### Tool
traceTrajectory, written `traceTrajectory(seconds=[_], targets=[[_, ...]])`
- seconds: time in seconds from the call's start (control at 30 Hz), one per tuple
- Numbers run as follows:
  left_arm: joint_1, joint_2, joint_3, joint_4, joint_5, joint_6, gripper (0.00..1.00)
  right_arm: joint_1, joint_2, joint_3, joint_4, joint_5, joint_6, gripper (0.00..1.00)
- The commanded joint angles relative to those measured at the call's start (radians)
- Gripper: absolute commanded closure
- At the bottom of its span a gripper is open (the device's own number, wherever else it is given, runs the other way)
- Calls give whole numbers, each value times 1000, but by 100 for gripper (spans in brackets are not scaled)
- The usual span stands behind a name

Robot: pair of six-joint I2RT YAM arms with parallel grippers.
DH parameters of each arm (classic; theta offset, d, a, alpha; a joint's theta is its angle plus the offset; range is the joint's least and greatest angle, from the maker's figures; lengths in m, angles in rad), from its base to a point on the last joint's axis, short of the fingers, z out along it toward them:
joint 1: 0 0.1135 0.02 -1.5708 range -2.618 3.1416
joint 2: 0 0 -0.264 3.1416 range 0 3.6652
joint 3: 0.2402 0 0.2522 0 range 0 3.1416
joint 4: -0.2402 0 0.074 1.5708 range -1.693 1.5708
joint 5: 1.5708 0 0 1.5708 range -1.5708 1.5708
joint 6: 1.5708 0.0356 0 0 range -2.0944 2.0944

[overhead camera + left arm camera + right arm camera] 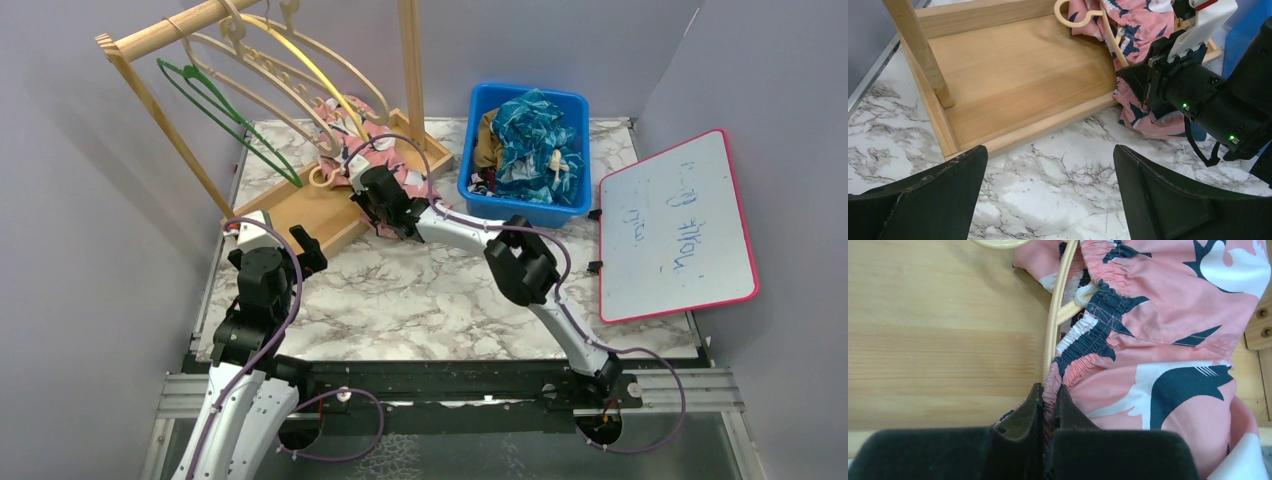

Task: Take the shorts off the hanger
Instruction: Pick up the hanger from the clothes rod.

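Pink shorts with navy and white blotches (1158, 340) lie on the wooden rack base (300, 210), still threaded on a cream plastic hanger (1053, 330). They also show in the top view (385, 150) and the left wrist view (1138, 25). My right gripper (1049, 392) is shut on the elastic waistband right beside the hanger's arm. My left gripper (1048, 185) is open and empty, high over the marble table in front of the base's front edge, left of the right gripper.
A blue bin (478, 185) at the back right holds teal patterned and olive-brown shorts. Cream, yellow and green hangers (270, 70) hang bare on the wooden rail. A pink-framed whiteboard (675, 225) lies at the right. The rack's left post stands near my left gripper.
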Motion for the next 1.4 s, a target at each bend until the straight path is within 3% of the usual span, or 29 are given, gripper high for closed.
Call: traceTrajectory(seconds=[0.0,0.17,0.37,0.53,0.77,0.97,1.1,1.37], targets=[[4,1,2,21,18,4,1,4,-111,-89,17,100,10,99],[4,1,2,23,23,7,1,4,-331,-307,172,75,36,99],[4,-3,1,25,36,10,1,4,-576,-560,143,-19,110,99],[4,-8,0,32,67,21,1,4,-791,-815,125,-198,240,99],[4,-16,0,44,126,39,1,4,-1150,-1212,274,-498,373,99],[4,-20,-4,54,149,46,1,4,-1413,-1452,393,-543,411,99],[4,-11,-9,64,161,50,1,4,-1529,-1502,440,-550,422,99],[4,7,-4,67,187,56,1,4,-1664,-1437,304,-626,373,99]])
